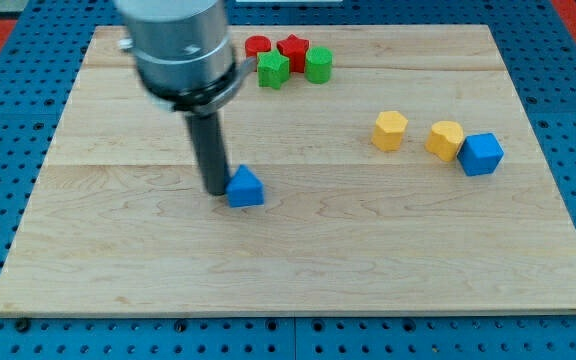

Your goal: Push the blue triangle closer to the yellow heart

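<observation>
Pale wooden planks are forming the board [298, 270], which is lying on a blue perforated table [8, 80] that is showing all around it. Toward the view's left, the arm's grey cylinder [178, 45] is hanging over the board's top-left part, and the dark rod is reaching down from it. My tip [215, 190] is resting on the wood, touching or very nearly touching the left side of the blue triangle [246, 187]; the rod carries no jaws, so nothing is being held. The blue triangle is sitting left of the board's middle, well apart from the yellow blocks.

Moving right, a cluster is sitting near the view's top edge: a red round block [257, 45], a red star [293, 49], a green block [273, 69] whose shape is unclear, and a green cylinder [318, 64], all crowding close together.

Farther right, a yellow hexagon-like block [390, 130] is standing alone. Beside it, toward the right, the yellow heart [446, 139] is touching a blue cube [481, 154], which is sitting at its lower right.
</observation>
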Tool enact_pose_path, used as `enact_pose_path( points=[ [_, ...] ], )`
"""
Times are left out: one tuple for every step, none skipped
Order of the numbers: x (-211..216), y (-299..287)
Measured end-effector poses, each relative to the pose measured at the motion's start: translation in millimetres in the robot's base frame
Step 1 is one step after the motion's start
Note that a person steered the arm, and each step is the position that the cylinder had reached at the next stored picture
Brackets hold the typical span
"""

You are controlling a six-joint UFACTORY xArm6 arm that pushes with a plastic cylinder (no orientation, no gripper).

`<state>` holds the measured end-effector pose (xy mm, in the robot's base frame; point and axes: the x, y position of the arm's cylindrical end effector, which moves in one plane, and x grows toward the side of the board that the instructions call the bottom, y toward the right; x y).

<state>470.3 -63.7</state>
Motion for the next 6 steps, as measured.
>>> enact_pose_path(
  points=[
    [-3.1,80.3],
    [-10.4,141.8],
    [19.2,105.3],
    [40.3,47.3],
    [58.9,84.1],
    [37.8,141.2]
  ],
)
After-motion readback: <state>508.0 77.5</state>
